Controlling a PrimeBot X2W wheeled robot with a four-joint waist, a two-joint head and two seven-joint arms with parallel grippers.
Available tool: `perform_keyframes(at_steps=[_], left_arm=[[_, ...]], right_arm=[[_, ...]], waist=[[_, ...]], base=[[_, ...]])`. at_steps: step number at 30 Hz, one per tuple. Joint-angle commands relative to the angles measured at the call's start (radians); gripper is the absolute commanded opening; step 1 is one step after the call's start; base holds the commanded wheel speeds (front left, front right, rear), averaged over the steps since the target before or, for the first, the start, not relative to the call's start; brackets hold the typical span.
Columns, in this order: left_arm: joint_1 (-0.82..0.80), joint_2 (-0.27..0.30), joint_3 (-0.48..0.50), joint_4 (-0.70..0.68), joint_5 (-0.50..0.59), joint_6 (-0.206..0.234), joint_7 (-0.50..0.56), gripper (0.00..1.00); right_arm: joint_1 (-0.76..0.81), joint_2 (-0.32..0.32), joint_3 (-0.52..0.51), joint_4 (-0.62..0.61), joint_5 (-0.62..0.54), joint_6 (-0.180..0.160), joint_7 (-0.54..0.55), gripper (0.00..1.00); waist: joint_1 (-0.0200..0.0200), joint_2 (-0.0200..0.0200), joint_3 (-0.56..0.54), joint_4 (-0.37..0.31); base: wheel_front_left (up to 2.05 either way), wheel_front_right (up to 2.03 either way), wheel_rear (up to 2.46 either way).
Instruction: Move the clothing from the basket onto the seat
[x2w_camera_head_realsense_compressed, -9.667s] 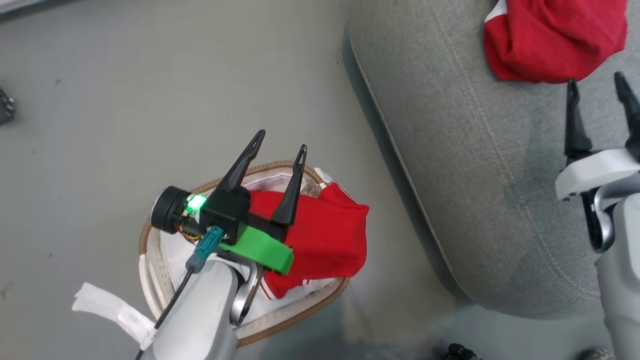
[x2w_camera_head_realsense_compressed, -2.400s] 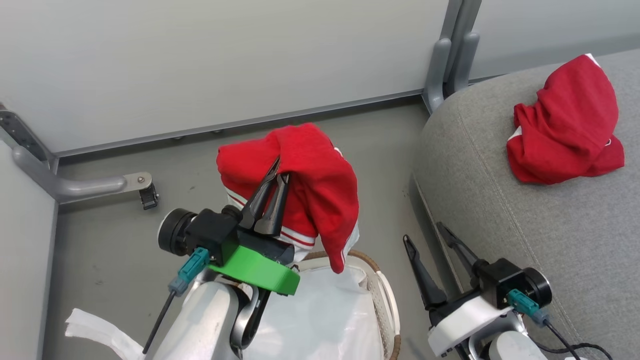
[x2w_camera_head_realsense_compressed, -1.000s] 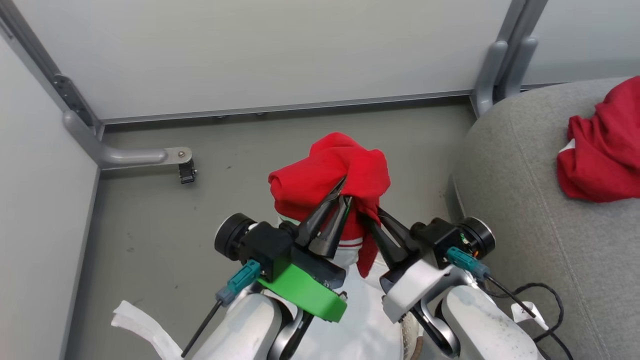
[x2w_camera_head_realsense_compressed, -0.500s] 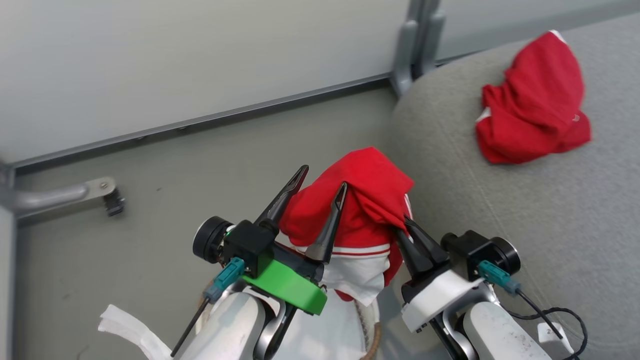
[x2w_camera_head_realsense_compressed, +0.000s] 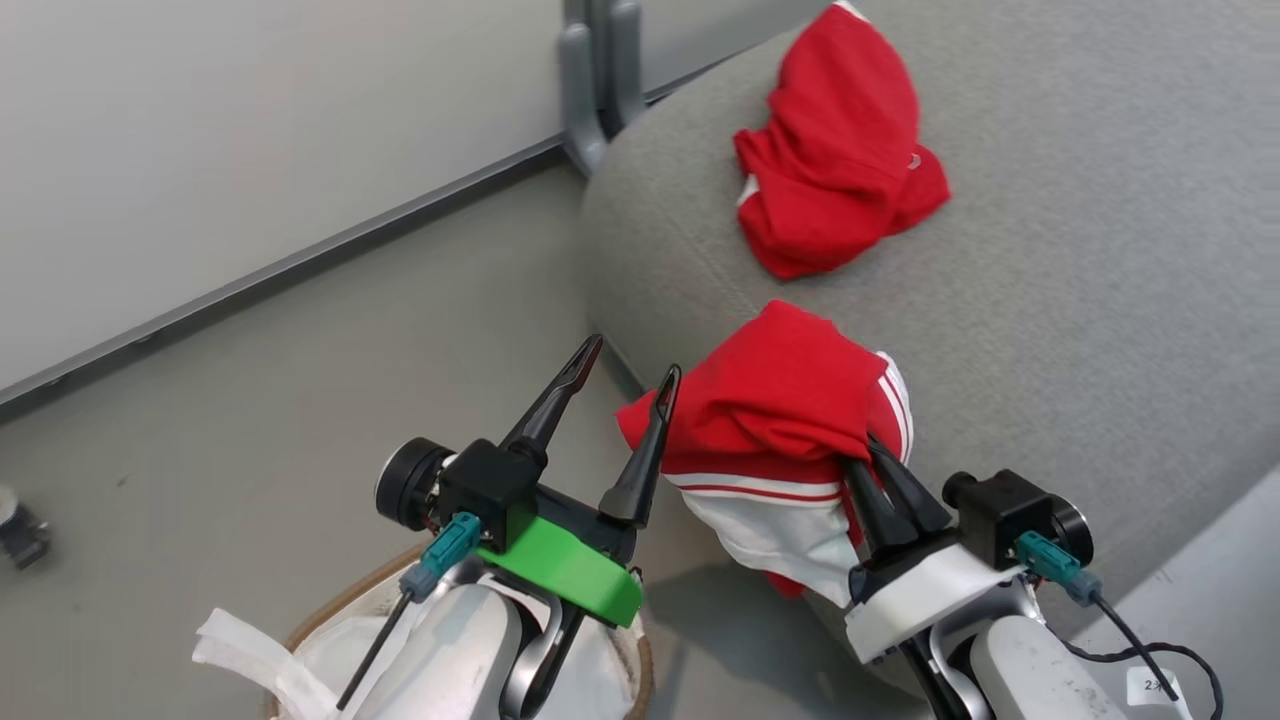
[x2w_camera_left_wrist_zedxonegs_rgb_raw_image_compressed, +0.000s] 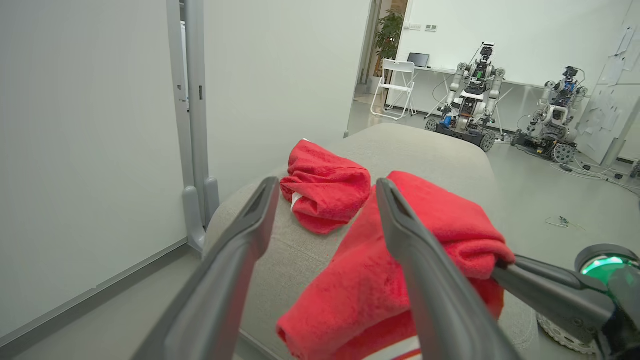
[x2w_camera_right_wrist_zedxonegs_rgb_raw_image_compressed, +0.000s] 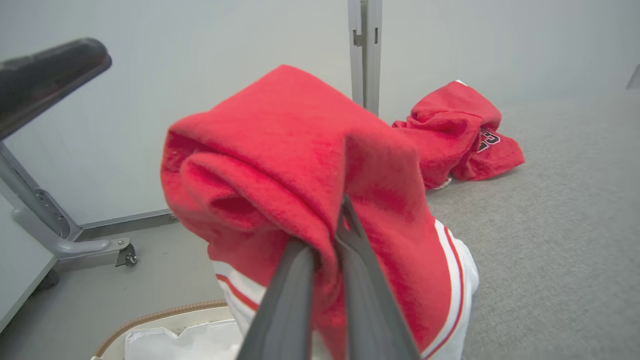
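At 7 o'clock in the head view the basket (x2w_camera_head_realsense_compressed: 335, 598) sits on the floor, with no red cloth in the part of it that can be seen. To its right the left gripper (x2w_camera_head_realsense_compressed: 629, 361) points toward 1 o'clock, jaws spread wide and nothing between them. Its right finger stands just beside a corner of the shorts (x2w_camera_head_realsense_compressed: 775, 400); whether it touches them I cannot tell. The shorts hang at about 4 o'clock, bunched over the near rounded edge of the seat (x2w_camera_head_realsense_compressed: 670, 270), red folds on top and a white striped panel sagging beneath. Up at 1 o'clock the jersey (x2w_camera_head_realsense_compressed: 830, 180) lies crumpled on the seat, apart from the shorts. At 5 o'clock the right gripper (x2w_camera_head_realsense_compressed: 868, 470) has its jaws pinched close on a thick red fold of the shorts (the right wrist view shows its two fingers nearly meeting, with cloth squeezed between them). The fabric looks light, limp and in no way fragile, so it should drape and swing rather than keep a shape. A hold on a doubled fold or the waistband should serve better than one on a single loose layer, which could slide out.
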Motion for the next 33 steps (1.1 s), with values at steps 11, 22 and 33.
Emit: perform_keyframes(at_steps=[11, 22, 33], left_arm=[[-0.046, 0.005, -0.021, 0.022, 0.021, -0.004, 0.001, 1.00], [-0.121, 0.004, -0.044, 0.064, 0.052, -0.004, 0.001, 1.00], [-0.190, 0.004, -0.067, 0.068, 0.055, -0.004, 0.001, 1.00]], right_arm=[[-0.113, -0.059, -0.112, -0.025, -0.012, -0.001, -0.005, 0.00], [-0.482, -0.241, -0.187, -0.037, -0.028, -0.001, -0.005, 0.00], [-0.726, -0.359, -0.272, 0.119, -0.078, -0.001, -0.005, 0.00]], waist=[[0.0000, -0.0001, 0.111, -0.077], [0.0000, -0.0001, 0.258, 0.021], [0.0000, -0.0001, 0.392, 0.146]], base=[[0.00, 0.00, 0.00], [0.00, 0.00, 0.00], [0.00, 0.00, 0.00]])
